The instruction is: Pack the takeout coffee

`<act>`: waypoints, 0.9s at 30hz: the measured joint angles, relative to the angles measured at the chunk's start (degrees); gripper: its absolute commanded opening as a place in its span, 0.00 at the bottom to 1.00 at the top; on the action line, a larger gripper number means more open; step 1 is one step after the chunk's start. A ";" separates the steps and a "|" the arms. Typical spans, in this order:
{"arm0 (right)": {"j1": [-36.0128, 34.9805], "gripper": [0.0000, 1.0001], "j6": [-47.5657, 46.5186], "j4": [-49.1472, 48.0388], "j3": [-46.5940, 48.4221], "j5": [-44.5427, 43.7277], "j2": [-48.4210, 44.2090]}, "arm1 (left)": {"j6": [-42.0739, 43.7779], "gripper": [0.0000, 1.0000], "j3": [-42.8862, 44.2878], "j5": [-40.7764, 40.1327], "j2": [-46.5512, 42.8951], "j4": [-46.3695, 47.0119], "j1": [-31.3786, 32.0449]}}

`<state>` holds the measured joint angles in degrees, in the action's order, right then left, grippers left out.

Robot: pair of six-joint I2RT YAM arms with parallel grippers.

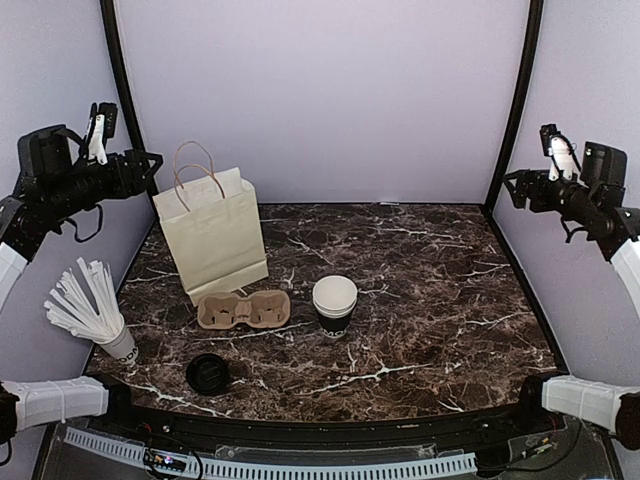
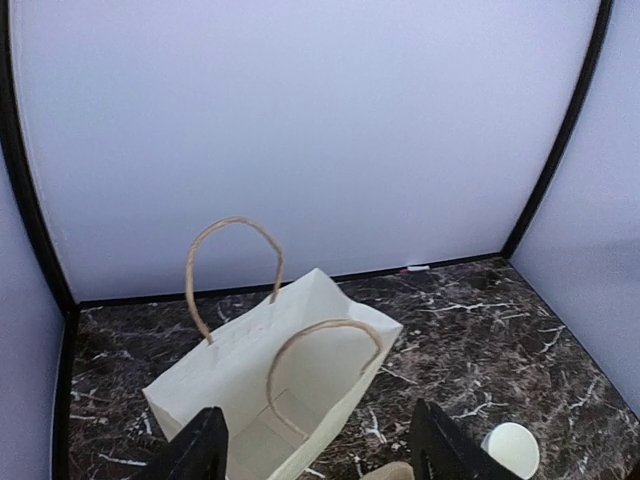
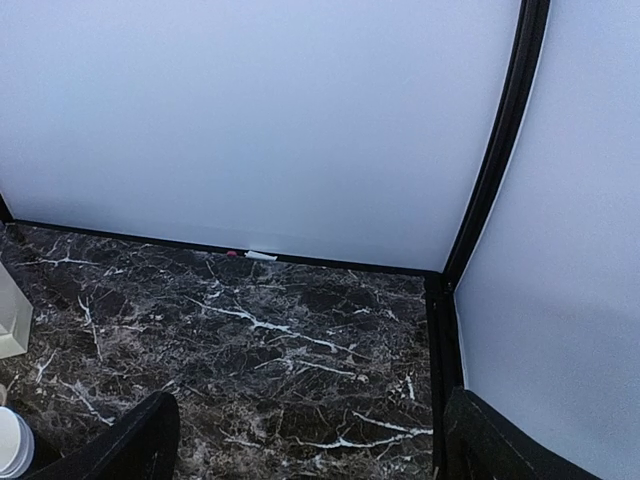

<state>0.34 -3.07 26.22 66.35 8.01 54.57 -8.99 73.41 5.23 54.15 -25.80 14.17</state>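
The takeout coffee with its lid on is out of view. A black paper cup [image 1: 334,303] with a bare white rim stands mid-table; its top also shows in the left wrist view [image 2: 511,449] and at the right wrist view's edge [image 3: 12,442]. A loose flat black lid [image 1: 208,373] lies near the front left. The cream paper bag [image 1: 213,240] stands open at the back left, and the left wrist view looks into its empty inside [image 2: 270,380]. My left gripper [image 1: 150,165] [image 2: 318,450] hangs high beside the bag, open and empty. My right gripper [image 1: 514,190] [image 3: 310,440] is raised at the far right, open and empty.
A brown cardboard cup carrier [image 1: 243,310] lies between the bag and the cup. A white cup of paper-wrapped sticks [image 1: 85,300] stands at the left edge. Lilac walls with black corner posts [image 1: 510,110] enclose the dark marble table [image 1: 430,290].
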 measured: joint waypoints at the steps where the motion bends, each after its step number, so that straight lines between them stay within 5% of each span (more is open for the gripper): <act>1: 0.20 0.96 0.13 0.24 -0.74 0.28 -1.09 | 0.04 0.68 0.13 1.81 -0.57 0.00 -0.20; 7: 1.29 0.93 -2.54 1.09 -7.63 8.11 -7.61 | 0.57 0.69 4.33 15.41 -1.01 -1.18 1.90; 12: 1.68 0.87 -6.73 1.29 -12.90 14.47 -9.55 | 2.60 0.66 12.87 18.08 3.56 -6.16 13.35; 20: 1.97 0.83 -8.94 -1.40 -22.56 23.96 -11.41 | 8.41 0.60 25.90 8.70 23.61 -17.86 40.54; 27: 2.03 0.82 -9.11 -3.23 -29.24 28.87 -13.09 | 6.27 0.56 28.81 -2.34 47.50 -26.14 46.07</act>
<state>2.37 -12.19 22.98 37.10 36.88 41.47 -2.72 102.21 2.90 101.65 -51.94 60.25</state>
